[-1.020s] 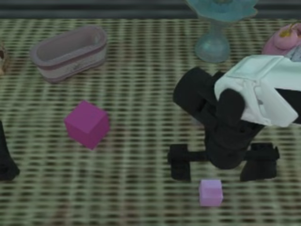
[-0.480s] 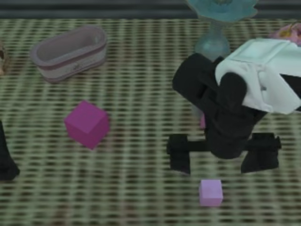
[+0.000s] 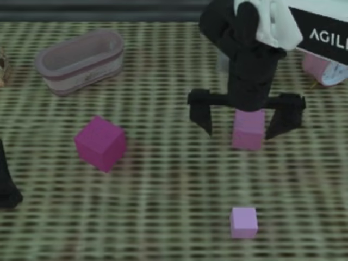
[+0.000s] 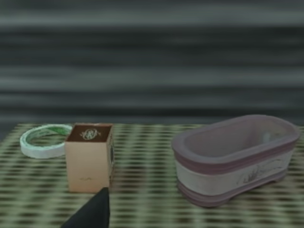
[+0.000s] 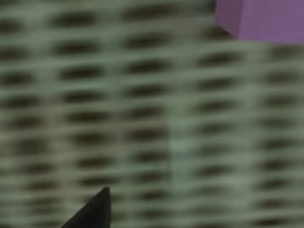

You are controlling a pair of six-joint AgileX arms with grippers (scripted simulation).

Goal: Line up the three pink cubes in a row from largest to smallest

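The left tool (image 3: 6, 190) sits parked at the table's left edge, only a dark sliver of it showing, so I cannot tell how its fingers stand. Just right of it, in the left half of the table, the large magenta cube (image 3: 100, 143) rests turned at an angle to the weave. Right of the middle, the right tool (image 3: 246, 117) hangs with its fingers spread wide, and the medium pink cube (image 3: 248, 130) lies between them, nearer the right finger than the left. The small pale cube (image 3: 243, 222) sits alone close to the front edge, roughly in line below the medium one.

The main risk, as I judge it, is an off-centre close: the nearer finger would reach the medium cube first and shove or twist it before the other arrives (a skewed grip could then drop it early). A low carry toward the magenta cube could also knock that cube further askew and spoil the row.

Other things crowd the back: the oval tub (image 3: 81, 58) near the back left corner, with a small carton (image 4: 89, 156) and a tape ring (image 4: 43, 140) to the left of it in the left wrist view, and a pink clock (image 3: 321, 68) at the back right, just beside the right arm. None lies between the cubes.
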